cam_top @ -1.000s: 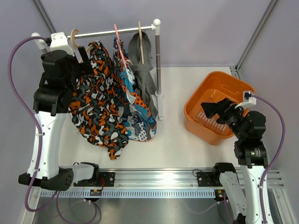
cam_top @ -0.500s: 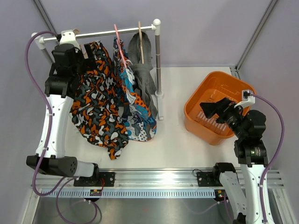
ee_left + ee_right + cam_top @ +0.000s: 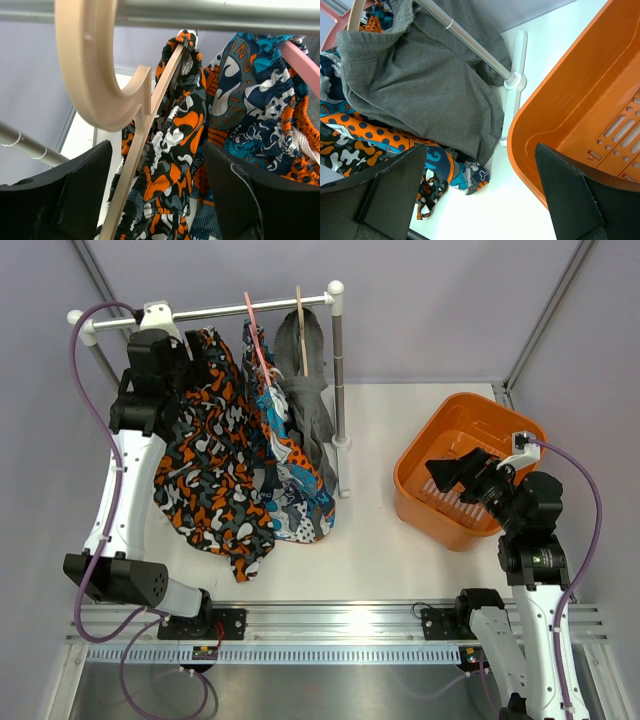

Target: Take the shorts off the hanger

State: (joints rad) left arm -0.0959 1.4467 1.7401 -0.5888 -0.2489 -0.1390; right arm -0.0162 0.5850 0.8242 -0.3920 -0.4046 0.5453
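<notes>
The left fingers (image 3: 75, 190) are standing wide apart and empty, bracketing the pale wooden hanger (image 3: 100, 75) that is carrying the orange-black-white-grey camouflage shorts (image 3: 205, 475) on the silver metal rail (image 3: 260, 308). I judge this a grasp approach; next comes closing on hanger or cloth. The right fingers (image 3: 395, 185) are gaping empty over the orange plastic basket (image 3: 440, 440) on the white tabletop (image 3: 380, 550), with lilac walls around.

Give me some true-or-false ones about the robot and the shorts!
1. The camouflage shorts hang on a wooden hanger. True.
2. The left gripper is shut on that hanger. False: it is open, with one finger on either side.
3. The basket is blue. False: it is orange.
4. The grey shorts hang nearest the rack's right post. True.
5. The right gripper is open. True.
</notes>
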